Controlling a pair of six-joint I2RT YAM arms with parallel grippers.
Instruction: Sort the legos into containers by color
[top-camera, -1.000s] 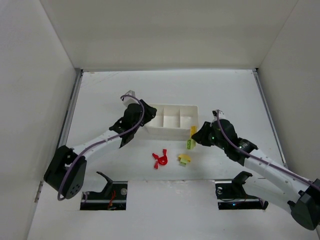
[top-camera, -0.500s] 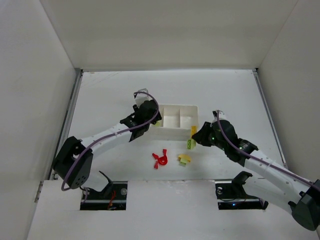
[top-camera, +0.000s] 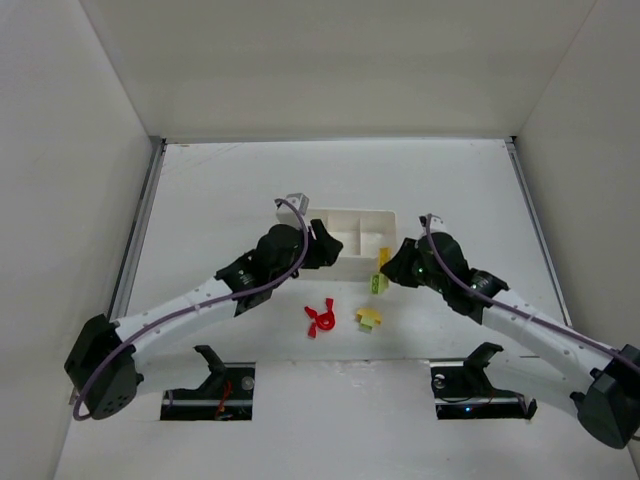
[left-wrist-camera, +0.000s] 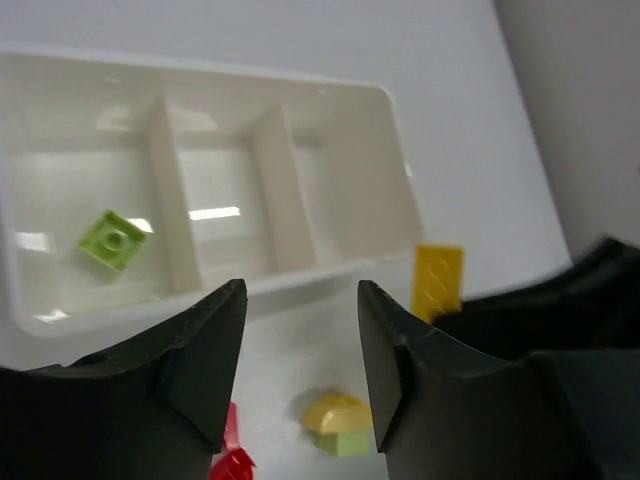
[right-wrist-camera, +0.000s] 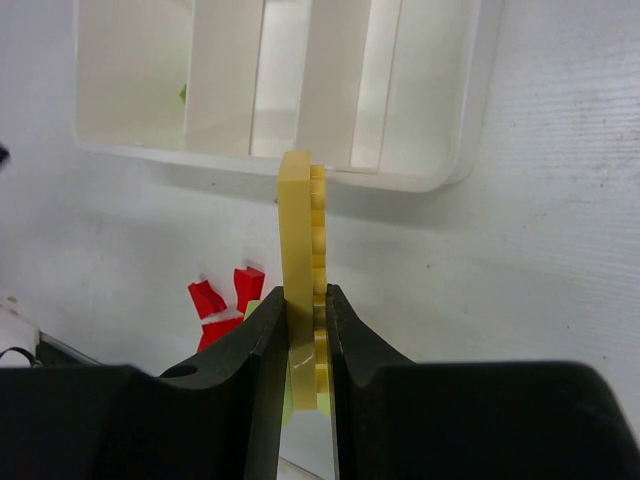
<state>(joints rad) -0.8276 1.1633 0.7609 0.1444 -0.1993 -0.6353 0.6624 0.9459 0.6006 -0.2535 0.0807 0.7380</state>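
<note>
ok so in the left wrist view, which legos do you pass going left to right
light green lego inside the tray → red lego → yellow-on-green lego → yellow lego

1. Work surface: a flat matte white tabletop (top-camera: 230, 190).
2. Enclosure: a plain white back wall panel (top-camera: 330, 70), a white left side panel (top-camera: 60, 200) and a white right side panel (top-camera: 590, 150) border it.
3. Edges: a thin grey metal left rail (top-camera: 138, 225) and a matching right rail (top-camera: 537, 225) run along the sides.
4. Lighting: even and diffuse, with soft shadows.
</note>
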